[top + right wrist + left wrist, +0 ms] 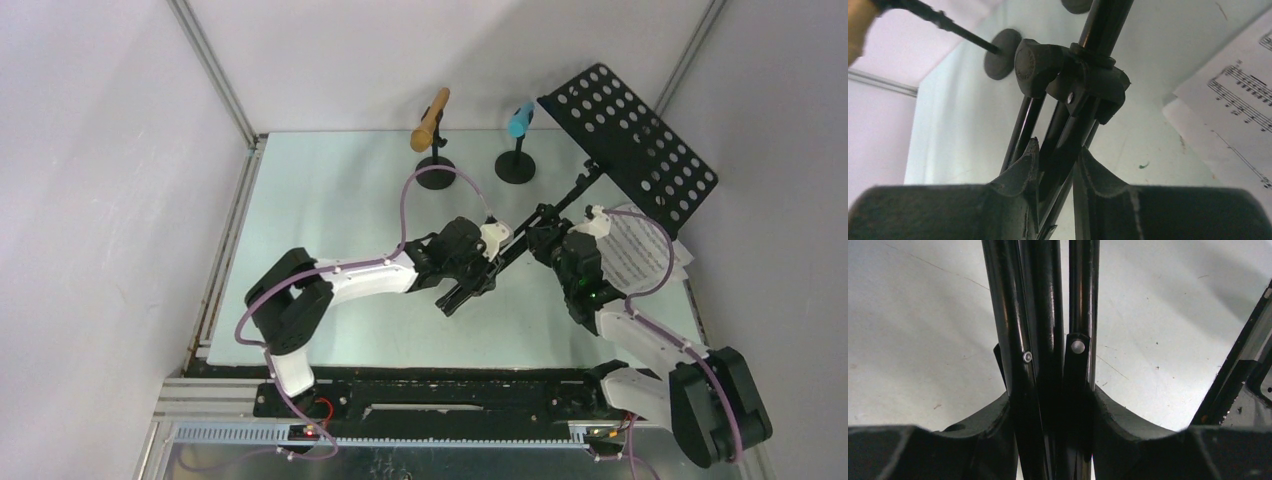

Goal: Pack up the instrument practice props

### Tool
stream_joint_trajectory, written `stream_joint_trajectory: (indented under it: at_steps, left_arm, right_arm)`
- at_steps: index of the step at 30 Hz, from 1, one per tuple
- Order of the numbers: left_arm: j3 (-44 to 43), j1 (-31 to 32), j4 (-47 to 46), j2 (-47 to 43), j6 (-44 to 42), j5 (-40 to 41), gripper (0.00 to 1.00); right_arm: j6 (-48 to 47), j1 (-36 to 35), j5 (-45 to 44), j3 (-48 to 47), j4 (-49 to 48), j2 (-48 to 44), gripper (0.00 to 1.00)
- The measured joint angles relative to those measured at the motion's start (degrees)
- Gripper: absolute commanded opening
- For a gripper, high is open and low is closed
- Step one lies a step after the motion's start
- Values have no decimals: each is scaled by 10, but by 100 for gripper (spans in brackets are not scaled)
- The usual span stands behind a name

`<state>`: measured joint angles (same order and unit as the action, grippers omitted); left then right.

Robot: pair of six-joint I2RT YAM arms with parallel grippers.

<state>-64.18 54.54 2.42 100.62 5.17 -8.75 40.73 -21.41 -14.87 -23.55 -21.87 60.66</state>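
On the surface (330, 200), centre toward 2 o'clock: rack (630, 135), tilted. I judge it stiff, slick, top-heavy. My left hand (1050, 395) pinches the folded legs (1040, 315); my right hand (1057, 147) clamps them under the collar (1088, 82). Best hold: the bundled legs.

Left arm (350, 280) is extended rightward from its base, elbow bent and wrist held low. Left tool (1053, 405) is closed on the rack legs (1013, 315), with one finger pressed against each side of the bundle. Right arm (650, 340) is reached forward and leftward, wrist angled toward the left one. Right tool (1055, 160) is set astride the same legs with fingers (1023, 170) narrowly spaced. Firm contact there cannot be confirmed. The two tools are positioned near each other but apart.
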Motion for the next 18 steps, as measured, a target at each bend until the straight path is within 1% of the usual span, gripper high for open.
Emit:
stream_joint_trajectory:
  at_steps: [5, 10, 16, 18]
  left_arm:
    - [-53, -11, 57, 50, 18, -31, 0]
    - [-86, -23, 94, 83, 25, -53, 0]
    - [-149, -33, 155, 129, 23, -74, 0]
    - [-163, -35, 171, 142, 23, -81, 3]
  right_arm:
    - [21, 34, 34, 0, 2, 53, 0]
    - [31, 55, 65, -2, -18, 103, 0]
    - [45, 74, 82, -7, -44, 144, 0]
    - [47, 78, 88, -9, -47, 158, 0]
